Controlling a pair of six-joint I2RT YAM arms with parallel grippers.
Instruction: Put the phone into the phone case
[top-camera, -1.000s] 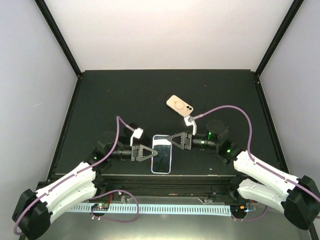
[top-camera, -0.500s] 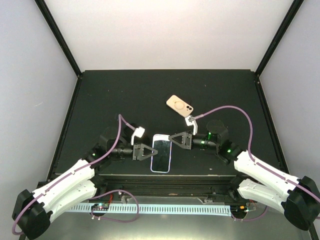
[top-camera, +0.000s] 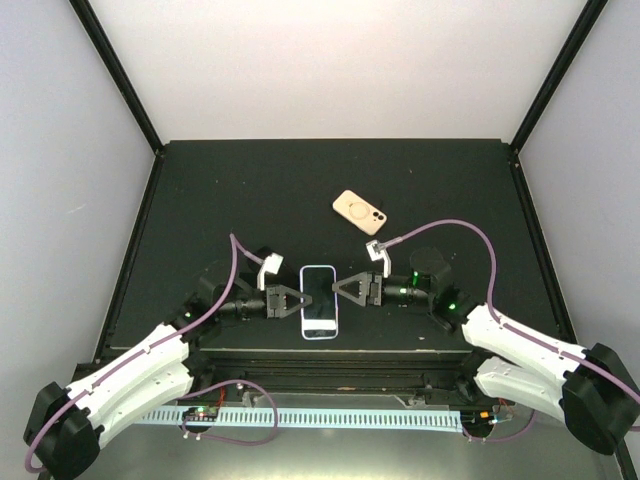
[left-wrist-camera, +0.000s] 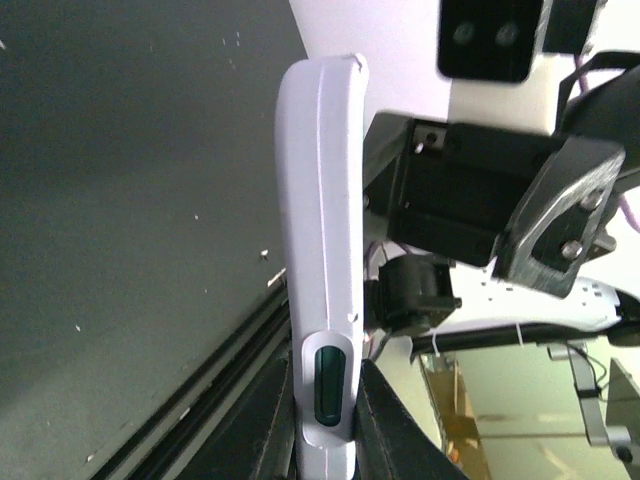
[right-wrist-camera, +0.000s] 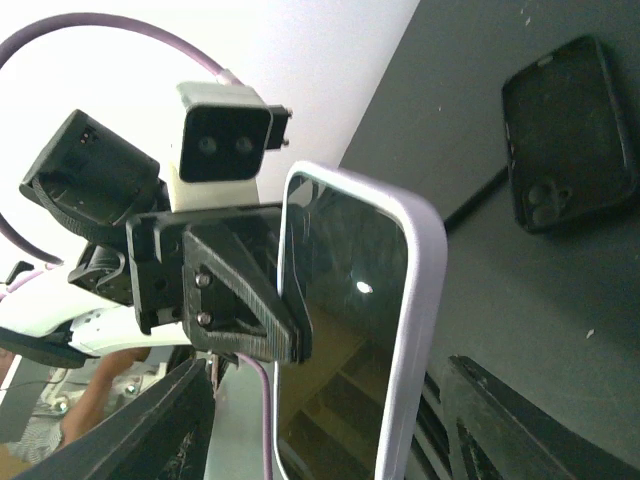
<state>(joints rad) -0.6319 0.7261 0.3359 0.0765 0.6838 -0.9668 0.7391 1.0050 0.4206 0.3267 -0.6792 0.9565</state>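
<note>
The left fingers (left-wrist-camera: 265, 440) clench the left long edge of the phone (top-camera: 319, 300), holding it screen-up just above the bench (top-camera: 250, 190), near the middle of the near edge. The right fingers (right-wrist-camera: 170, 430) are released, spread to either side of the phone's opposite edge without gripping it. Both arms angle inward from the near corners, wrists facing each other across the handset. Another phone lies flat on the bench, well apart from the phone, farther in and slightly toward the right edge. Pale walls close the bench on three sides.
</note>
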